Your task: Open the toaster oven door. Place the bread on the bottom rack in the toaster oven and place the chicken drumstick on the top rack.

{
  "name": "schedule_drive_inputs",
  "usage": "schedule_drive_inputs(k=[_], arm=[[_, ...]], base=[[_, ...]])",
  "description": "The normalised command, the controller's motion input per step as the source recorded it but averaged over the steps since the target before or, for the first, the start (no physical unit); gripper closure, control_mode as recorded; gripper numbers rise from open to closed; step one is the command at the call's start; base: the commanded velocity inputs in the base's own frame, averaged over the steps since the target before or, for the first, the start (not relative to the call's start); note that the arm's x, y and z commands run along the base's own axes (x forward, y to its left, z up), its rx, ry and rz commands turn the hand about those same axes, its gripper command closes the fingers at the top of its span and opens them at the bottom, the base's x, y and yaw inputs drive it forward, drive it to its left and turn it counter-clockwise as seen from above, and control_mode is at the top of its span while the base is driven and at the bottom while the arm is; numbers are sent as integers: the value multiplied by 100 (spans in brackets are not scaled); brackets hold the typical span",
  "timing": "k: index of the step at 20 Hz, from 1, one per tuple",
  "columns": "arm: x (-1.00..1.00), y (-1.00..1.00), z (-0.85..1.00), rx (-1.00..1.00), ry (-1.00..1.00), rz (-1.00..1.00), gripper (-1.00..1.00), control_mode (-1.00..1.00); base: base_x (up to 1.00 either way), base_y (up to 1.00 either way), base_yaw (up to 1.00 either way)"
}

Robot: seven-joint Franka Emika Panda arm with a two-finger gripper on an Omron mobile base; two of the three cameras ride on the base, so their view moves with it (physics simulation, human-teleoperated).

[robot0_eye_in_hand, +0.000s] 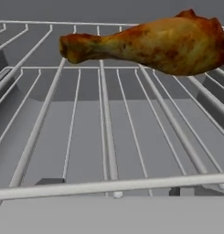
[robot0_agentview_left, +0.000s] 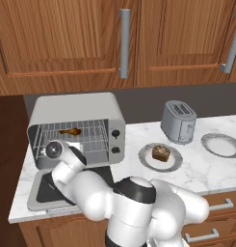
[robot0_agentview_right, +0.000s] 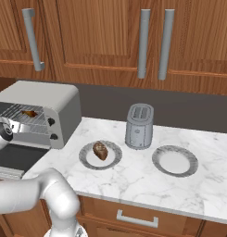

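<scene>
Left base view: the toaster oven [robot0_agentview_left: 76, 128], a light-grey box with a rounded top, stands at the left end of the marble surface [robot0_agentview_left: 206, 169], its door [robot0_agentview_left: 45, 190] dropped flat toward the robot. The chicken drumstick [robot0_agentview_left: 71, 131] lies on the top rack [robot0_agentview_left: 93, 129], long axis running side to side, well inside the cavity. The arm reaches into the oven mouth; the fingers are hidden behind the wrist. The bread [robot0_agentview_left: 161, 153], a brown dark-crusted wedge, sits on a grey plate [robot0_agentview_left: 173, 164] right of the oven, well apart from the hand, so it looks like the next pick. Right base view: drumstick [robot0_agentview_right: 29, 113] on the upper wire grid; bread [robot0_agentview_right: 100, 150] on its plate before the small two-slot toaster [robot0_agentview_right: 139, 126]. Hand view: drumstick [robot0_eye_in_hand: 150, 43], glossy orange-brown, thick end right, thin bone end left, rests across thin silver wires just beyond the fingers and apart from them. Whether the fingers stand open or closed I cannot tell; nothing appears held.
</scene>
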Motion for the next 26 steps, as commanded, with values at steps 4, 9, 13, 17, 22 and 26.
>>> schedule_drive_inputs(k=[4,9,13,17,22,26], arm=[[-6,-13,-16,0,9,0,-100,-100],[-37,-1,-2,0,34,0,-100,-100],[-62,0,-4,-2,44,0,-100,-100],[-85,0,-25,-1,36,0,-100,-100],[-98,0,-33,-1,30,0,-100,-100],[-32,-13,52,0,6,0,-100,-100]], base=[[0,0,0],[0,0,0],[0,0,0],[0,0,0],[0,0,0],[0,0,0]])
